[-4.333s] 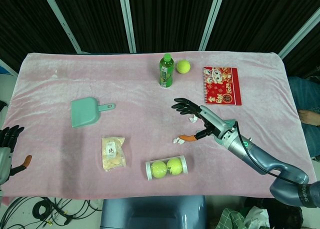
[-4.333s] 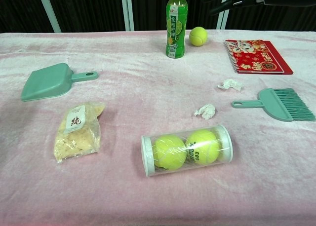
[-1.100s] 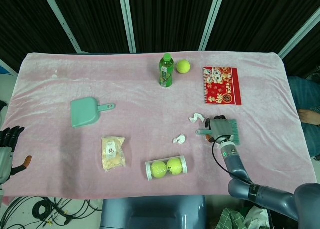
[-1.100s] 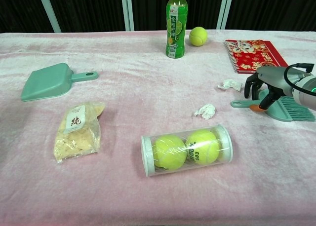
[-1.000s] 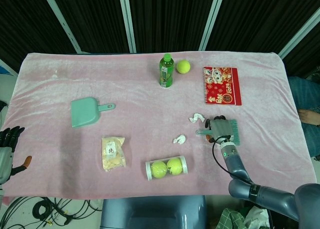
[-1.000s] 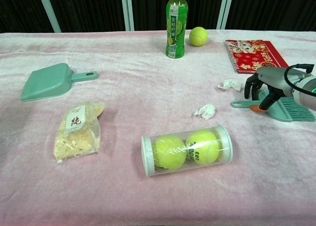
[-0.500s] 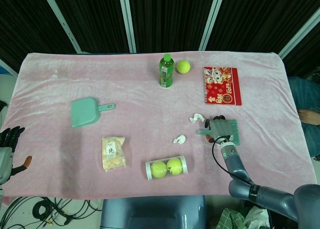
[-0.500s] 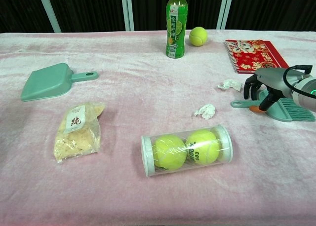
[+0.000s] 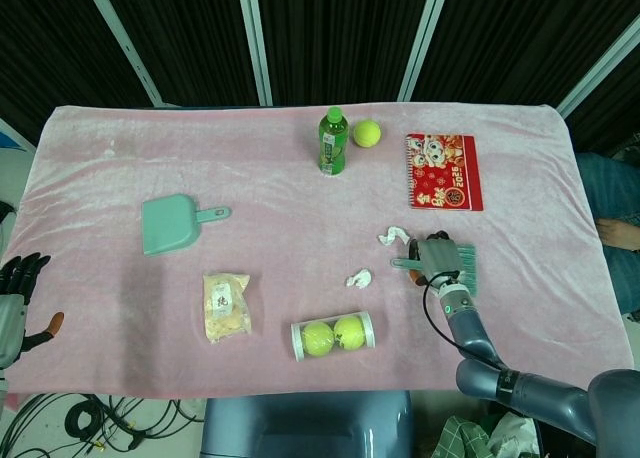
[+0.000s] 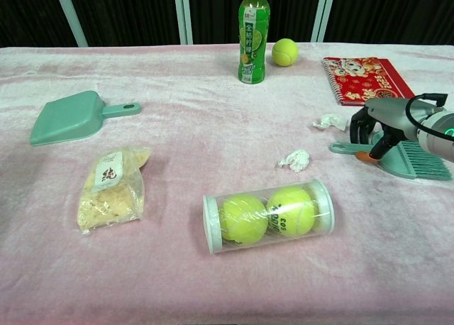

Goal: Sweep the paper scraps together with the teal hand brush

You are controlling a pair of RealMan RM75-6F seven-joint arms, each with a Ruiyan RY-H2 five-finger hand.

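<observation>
The teal hand brush [image 10: 410, 159] lies at the right of the pink cloth, bristles pointing right, handle [image 10: 343, 148] pointing left. My right hand [image 10: 376, 130] grips the brush where the handle meets the head, fingers curled over it and the orange-tipped thumb beneath; the head view shows the same hand [image 9: 437, 261] on the brush [image 9: 464, 266]. Two white paper scraps lie just left of it: one [image 10: 330, 120] beside the fingers, the other [image 10: 295, 160] nearer the middle. My left hand [image 9: 16, 296] hangs off the table's left edge, fingers apart, holding nothing.
A teal dustpan [image 9: 170, 224] lies at the left. A snack bag [image 9: 225, 304] and a clear tube of tennis balls [image 9: 333, 335] sit near the front edge. A green bottle [image 9: 333, 141], a loose tennis ball [image 9: 366, 132] and a red notebook [image 9: 444, 170] stand at the back.
My right hand came down from above the table onto the brush handle and closed on it. In the last half second the brush shifted slightly left. The left hand stayed put.
</observation>
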